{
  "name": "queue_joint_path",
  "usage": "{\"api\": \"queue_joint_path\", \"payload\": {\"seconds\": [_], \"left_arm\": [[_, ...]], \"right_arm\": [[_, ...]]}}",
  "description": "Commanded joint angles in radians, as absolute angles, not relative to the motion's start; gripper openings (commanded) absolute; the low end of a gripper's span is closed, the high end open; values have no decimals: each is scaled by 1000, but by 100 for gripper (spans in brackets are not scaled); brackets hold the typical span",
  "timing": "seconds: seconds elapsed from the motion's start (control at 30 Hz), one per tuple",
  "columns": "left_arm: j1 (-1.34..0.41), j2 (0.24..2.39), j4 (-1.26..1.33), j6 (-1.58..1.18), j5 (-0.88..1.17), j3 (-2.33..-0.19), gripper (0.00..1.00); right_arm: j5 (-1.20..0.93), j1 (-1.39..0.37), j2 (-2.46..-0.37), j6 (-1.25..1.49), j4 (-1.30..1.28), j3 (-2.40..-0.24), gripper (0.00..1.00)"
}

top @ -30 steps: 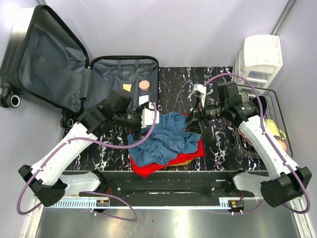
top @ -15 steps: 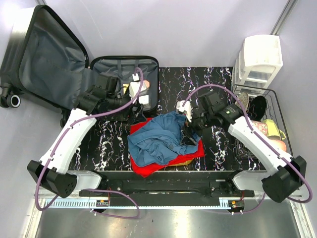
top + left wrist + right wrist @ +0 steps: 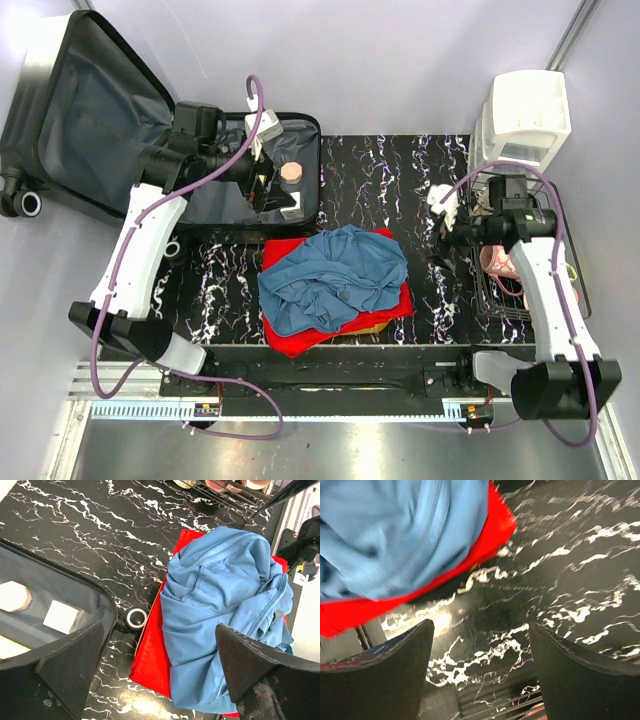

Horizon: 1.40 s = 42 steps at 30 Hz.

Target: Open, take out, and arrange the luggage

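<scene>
The luggage (image 3: 215,135) lies open at the back left, its lid propped against the wall and its grey-lined base flat. Inside the base are a pink hexagon (image 3: 291,172) and a white square (image 3: 292,204). My left gripper (image 3: 262,186) hovers open over the base's right side. The left wrist view has the gripper (image 3: 160,626) empty, above the luggage rim (image 3: 107,611) and the edge of the clothes. A crumpled blue garment (image 3: 335,275) lies on a red cloth (image 3: 292,338) at the table's middle. My right gripper (image 3: 441,218) is open and empty over bare marble (image 3: 520,605), right of the pile.
A black wire basket (image 3: 548,192) with several items stands at the right edge, close to the right wrist. A white drawer organizer (image 3: 528,118) sits behind it. A luggage wheel (image 3: 135,619) touches the red cloth's edge. A yellow-orange edge (image 3: 372,325) peeks from under the red cloth.
Both arms have pulled away from the clothes pile: the left swung back over the luggage base and opened wider, the right withdrew toward the wire basket. The pile stays on the table.
</scene>
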State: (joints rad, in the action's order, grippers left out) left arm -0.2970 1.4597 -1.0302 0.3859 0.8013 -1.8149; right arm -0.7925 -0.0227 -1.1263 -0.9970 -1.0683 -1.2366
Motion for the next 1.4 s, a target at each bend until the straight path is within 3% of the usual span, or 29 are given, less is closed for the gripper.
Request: {"api": "queue_joint_path", "payload": {"seconds": [0.0, 0.23, 0.4, 0.6, 1.2, 1.3, 1.37], "left_arm": [[-285, 1514, -1075, 341, 874, -1930, 99], [-246, 1539, -1077, 272, 903, -1971, 99], [-186, 1520, -1081, 235, 942, -1970, 99], [-108, 1505, -1094, 216, 972, -1988, 99], [-2, 1494, -965, 95, 1028, -1970, 99], [-2, 1506, -1056, 197, 945, -1971, 98], [-2, 1523, -1248, 389, 840, -2002, 95]], "right_arm": [[-775, -6, -1172, -1433, -1157, -1085, 86], [-877, -32, -1285, -1517, -1085, -1003, 87], [-914, -147, -1321, -1503, -1066, -954, 87], [-907, -331, -1316, -1272, -804, -879, 91], [-876, -584, -1459, -732, -486, -966, 89], [-865, -606, -1457, -689, -460, -962, 89], [-851, -607, -1457, -675, -451, -963, 89]]}}
